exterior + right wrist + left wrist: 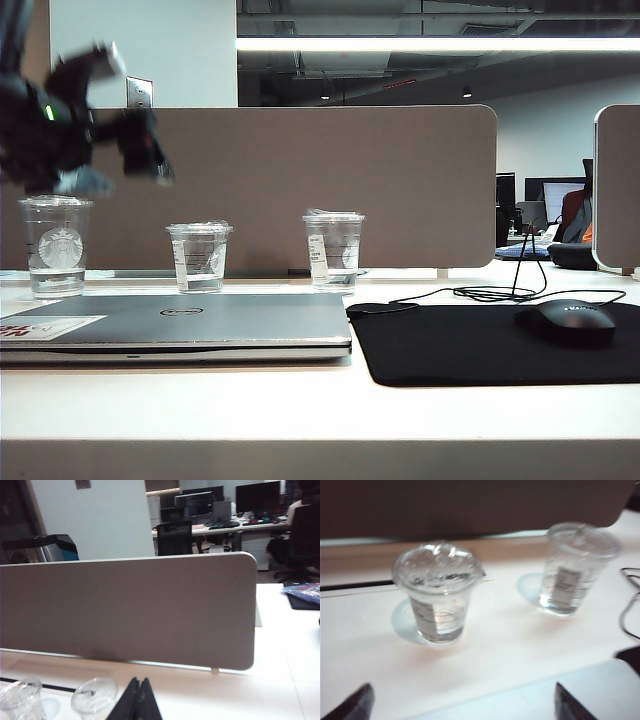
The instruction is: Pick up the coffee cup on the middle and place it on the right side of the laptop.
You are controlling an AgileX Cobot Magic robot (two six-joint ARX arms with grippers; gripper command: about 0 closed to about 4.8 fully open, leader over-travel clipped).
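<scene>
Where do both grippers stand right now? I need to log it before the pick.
Left gripper: open, empty, facing the short wide clear plastic coffee cup.
Right gripper: shut, holding nothing, above the table.

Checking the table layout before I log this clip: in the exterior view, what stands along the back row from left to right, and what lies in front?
Back row: Starbucks cup → coffee cup → taller labelled cup. Front: laptop → mouse pad → mouse.
</scene>
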